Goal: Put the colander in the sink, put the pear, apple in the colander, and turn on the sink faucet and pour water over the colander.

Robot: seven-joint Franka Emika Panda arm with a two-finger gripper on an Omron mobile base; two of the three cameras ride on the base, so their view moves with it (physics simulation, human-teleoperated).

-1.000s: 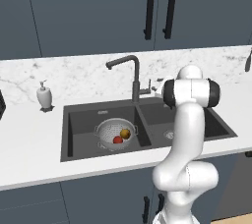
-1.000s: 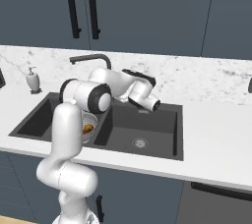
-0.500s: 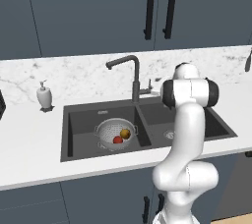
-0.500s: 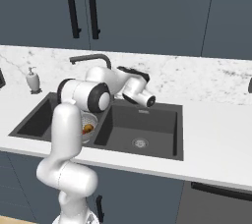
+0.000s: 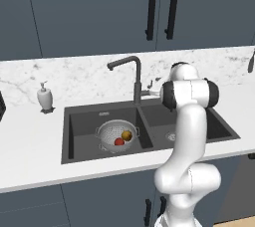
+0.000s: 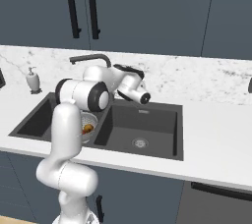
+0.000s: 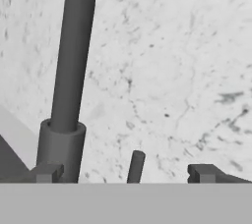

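The colander (image 5: 115,132) sits in the left basin of the dark sink (image 5: 79,121) with the pear (image 5: 126,135) and the red apple (image 5: 119,142) inside it. The pear (image 6: 87,128) also peeks out past my arm in the right base view. The sink faucet (image 5: 135,78) rises behind the divider, its spout hooked over the left basin. In the hand view its post (image 7: 74,61) stands at left. My gripper (image 7: 125,173) is open, with the small lever (image 7: 135,165) between the fingertips (image 7: 47,173) and touching neither. No water shows.
A white soap dispenser (image 5: 44,97) stands on the marble counter (image 5: 30,121) left of the sink. The right basin (image 6: 142,125) has a round drain (image 6: 140,143). Dark cabinets with black handles (image 5: 152,7) hang above.
The hand has moved left and a little upward toward the faucet's base. The jaws stay wide open. Colander and fruit have not moved.
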